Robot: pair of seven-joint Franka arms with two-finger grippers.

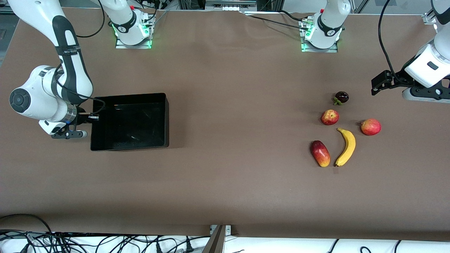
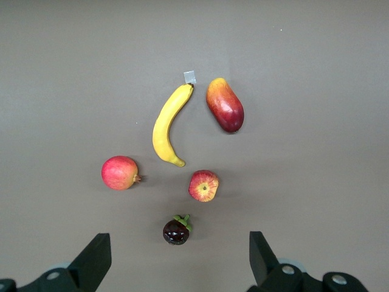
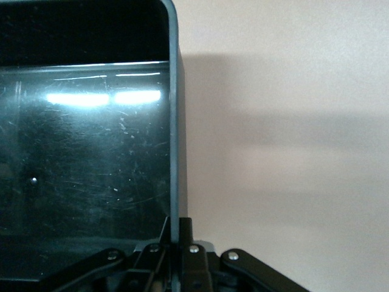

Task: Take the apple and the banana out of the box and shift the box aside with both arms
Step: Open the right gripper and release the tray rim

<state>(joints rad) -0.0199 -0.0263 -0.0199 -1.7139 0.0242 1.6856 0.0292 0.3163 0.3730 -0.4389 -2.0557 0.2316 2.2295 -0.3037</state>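
Note:
The black box (image 1: 130, 95) sits toward the right arm's end of the table. My right gripper (image 1: 92, 117) is shut on the box's end wall (image 3: 175, 121), one finger inside and one outside (image 3: 176, 226). The yellow banana (image 1: 346, 147) and the small red apple with a pale patch (image 1: 329, 117) lie on the table toward the left arm's end. My left gripper (image 1: 427, 94) hangs open and empty above the table beside the fruit group. In the left wrist view the banana (image 2: 167, 125) and the apple (image 2: 203, 185) lie ahead of the open gripper (image 2: 179, 255).
A red-and-yellow mango (image 1: 320, 153) lies beside the banana. A plain red round fruit with a nub (image 1: 371, 127) and a dark purple mangosteen (image 1: 341, 97) lie close by. The box is empty. Brown tabletop stretches between the box and the fruits.

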